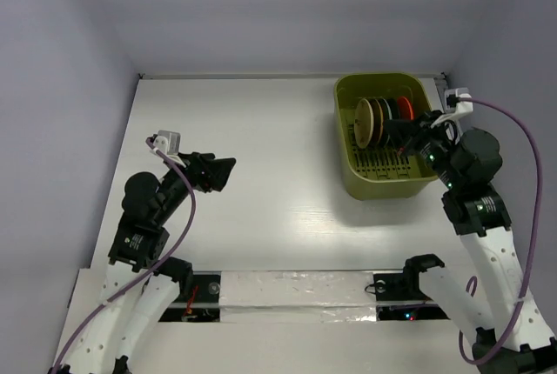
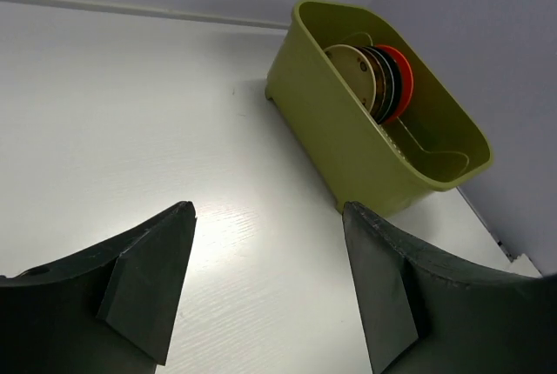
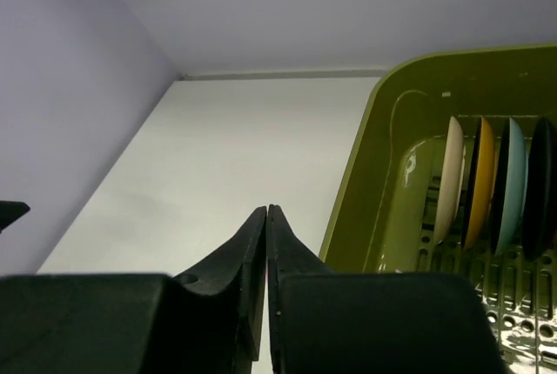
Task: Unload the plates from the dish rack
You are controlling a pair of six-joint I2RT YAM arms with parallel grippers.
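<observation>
Plates (image 1: 381, 120) upright in dish rack (image 1: 383, 184), right gripper (image 1: 406, 135) pinched together empty just beside them, left gripper (image 1: 224, 174) wide, well apart.

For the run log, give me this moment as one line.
plates: upright in dish rack | left gripper: open, empty | right gripper: shut, by rack | unloaded: none
</observation>
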